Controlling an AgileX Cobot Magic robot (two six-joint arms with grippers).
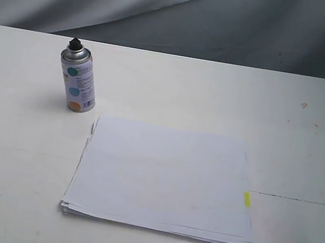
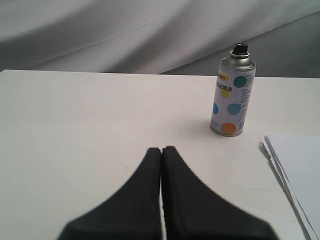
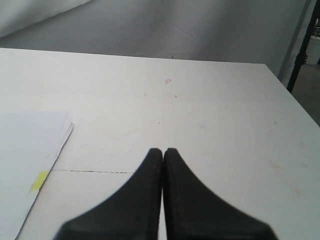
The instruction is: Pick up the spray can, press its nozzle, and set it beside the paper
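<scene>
On the white worktop [image 1: 309,140], toward the far left as I see it, the spray can [image 1: 78,82] stands upright with its black nozzle [image 1: 74,43] bare on top. It sits near the far left corner of the paper [image 1: 165,178] without touching it. The stack lies flat, with a yellow tab [image 1: 247,199] at its right edge. The left pincer [image 2: 161,150] is closed and empty, well short of the can. The right pincer [image 3: 163,151] is closed on nothing too, over bare worktop beside the paper's tabbed edge.
</scene>
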